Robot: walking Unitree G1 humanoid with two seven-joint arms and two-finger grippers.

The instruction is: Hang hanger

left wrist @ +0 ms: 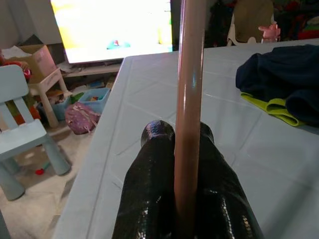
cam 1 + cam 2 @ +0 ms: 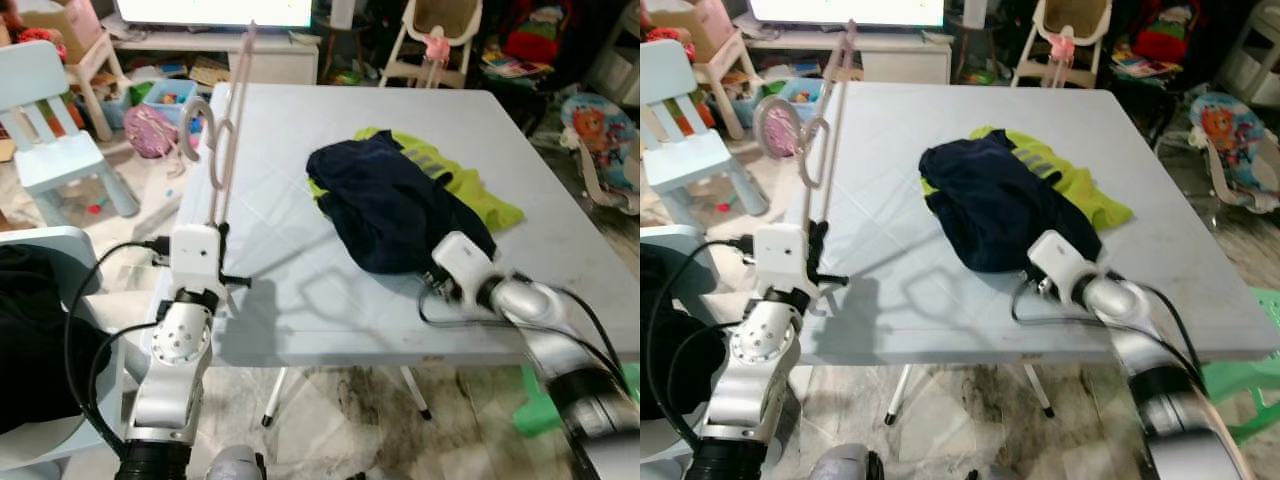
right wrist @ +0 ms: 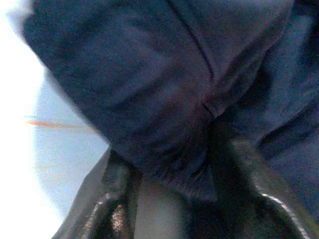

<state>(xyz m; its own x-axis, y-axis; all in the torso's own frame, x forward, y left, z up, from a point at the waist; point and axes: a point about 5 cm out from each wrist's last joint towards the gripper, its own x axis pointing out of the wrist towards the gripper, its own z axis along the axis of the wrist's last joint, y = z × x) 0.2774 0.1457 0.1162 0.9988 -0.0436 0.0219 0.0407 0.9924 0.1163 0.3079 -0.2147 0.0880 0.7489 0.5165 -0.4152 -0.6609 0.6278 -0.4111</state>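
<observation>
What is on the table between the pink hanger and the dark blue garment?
Nothing: the left eye view shows bare table between the hanger in the left gripper and the dark blue garment.
</observation>
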